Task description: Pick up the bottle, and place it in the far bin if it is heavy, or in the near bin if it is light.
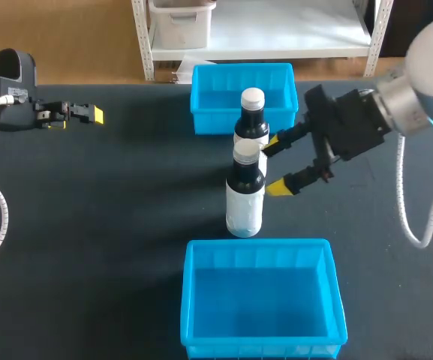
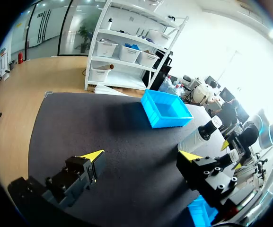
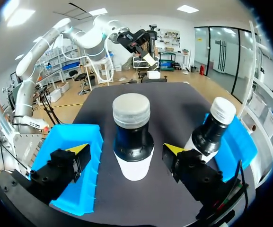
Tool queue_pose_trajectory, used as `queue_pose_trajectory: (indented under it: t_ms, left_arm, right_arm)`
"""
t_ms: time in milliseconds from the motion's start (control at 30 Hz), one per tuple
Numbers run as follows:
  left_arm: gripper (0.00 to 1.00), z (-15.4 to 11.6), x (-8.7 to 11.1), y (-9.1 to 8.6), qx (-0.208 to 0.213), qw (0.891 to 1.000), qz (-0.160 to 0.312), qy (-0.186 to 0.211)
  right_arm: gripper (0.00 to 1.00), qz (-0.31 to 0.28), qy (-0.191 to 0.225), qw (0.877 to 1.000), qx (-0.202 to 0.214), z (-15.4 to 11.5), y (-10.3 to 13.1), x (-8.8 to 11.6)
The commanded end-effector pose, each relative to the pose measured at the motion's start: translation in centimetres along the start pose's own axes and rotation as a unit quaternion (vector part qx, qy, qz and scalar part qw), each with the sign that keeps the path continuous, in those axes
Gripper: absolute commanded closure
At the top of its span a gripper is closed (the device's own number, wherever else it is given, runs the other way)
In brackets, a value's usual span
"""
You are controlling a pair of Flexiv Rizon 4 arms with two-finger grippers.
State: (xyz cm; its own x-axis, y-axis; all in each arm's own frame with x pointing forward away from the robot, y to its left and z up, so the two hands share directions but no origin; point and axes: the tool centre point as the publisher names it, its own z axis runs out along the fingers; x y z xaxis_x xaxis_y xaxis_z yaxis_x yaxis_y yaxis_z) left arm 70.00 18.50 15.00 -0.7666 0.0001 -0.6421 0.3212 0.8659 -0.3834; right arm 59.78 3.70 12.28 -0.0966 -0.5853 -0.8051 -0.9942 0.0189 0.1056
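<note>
With the right pincer (image 1: pixel 275 165) spread wide just beside the nearer dark, white-capped, white-labelled bottle (image 1: pixel 245 191), a centred grip, kept clear of the second such bottle (image 1: pixel 252 116) behind, was judged to be needed.

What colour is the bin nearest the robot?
Bright blue: the rectangular plastic near bin shows best in the head view.

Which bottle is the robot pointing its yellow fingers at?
The front bottle, nearer the near bin: it stands centred ahead of the open right gripper, while the other bottle stands off to one side.
</note>
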Motion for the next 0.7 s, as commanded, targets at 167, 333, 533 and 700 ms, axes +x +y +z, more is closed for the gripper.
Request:
queue_pose_trajectory:
  t_ms: [167, 333, 533, 700]
  left_arm:
    - [0.00, 0.0, 0.0, 0.0, 0.000, 1.000, 0.000, 0.000]
    - [0.00, 0.0, 0.0, 0.0, 0.000, 1.000, 0.000, 0.000]
    - [0.00, 0.0, 0.0, 0.0, 0.000, 1.000, 0.000, 0.000]
    - [0.00, 0.0, 0.0, 0.0, 0.000, 1.000, 0.000, 0.000]
  right_arm:
    - [0.00, -0.003, 0.006, 1.000, -0.006, 1.5, -0.8, -0.8]
    - [0.00, -0.004, 0.008, 1.000, -0.007, 1.9, -0.8, -1.2]
    - [0.00, -0.002, 0.002, 1.000, -0.013, 2.7, -0.8, -1.7]
    - [0.00, -0.004, -0.004, 1.000, -0.020, 3.2, -0.5, -2.1]
